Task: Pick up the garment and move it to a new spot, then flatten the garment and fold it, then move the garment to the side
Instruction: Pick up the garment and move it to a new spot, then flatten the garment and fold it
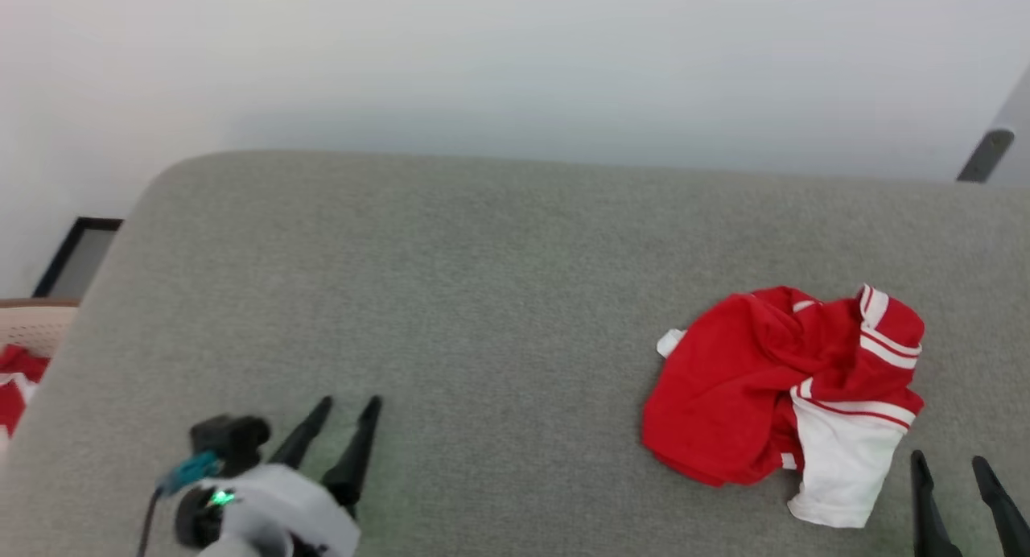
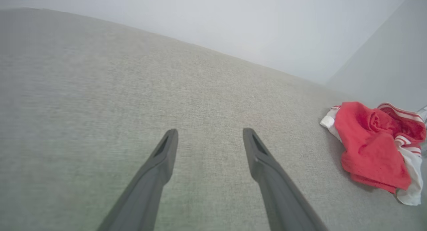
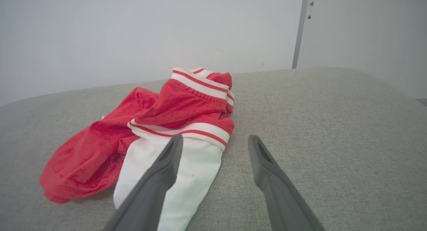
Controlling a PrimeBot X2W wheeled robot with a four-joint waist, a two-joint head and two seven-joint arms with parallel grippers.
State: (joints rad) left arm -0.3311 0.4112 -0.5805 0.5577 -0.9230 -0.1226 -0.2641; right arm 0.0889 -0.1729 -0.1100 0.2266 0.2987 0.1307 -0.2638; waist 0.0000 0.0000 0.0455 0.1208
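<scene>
Red crumpled garment (image 1: 748,380), white sleeve, striped trim, left end effector (image 1: 350,402) and right end effector (image 1: 948,459) wide, empty

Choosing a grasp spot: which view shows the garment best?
Right wrist view: the garment lies close, trim and white sleeve sharp. Head view shows its whole crumpled outline; left wrist view, a small heap at the edge.

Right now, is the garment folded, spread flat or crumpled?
Crumpled: the garment lies in a bunched heap on the grey surface, with one white sleeve sticking out.
</scene>
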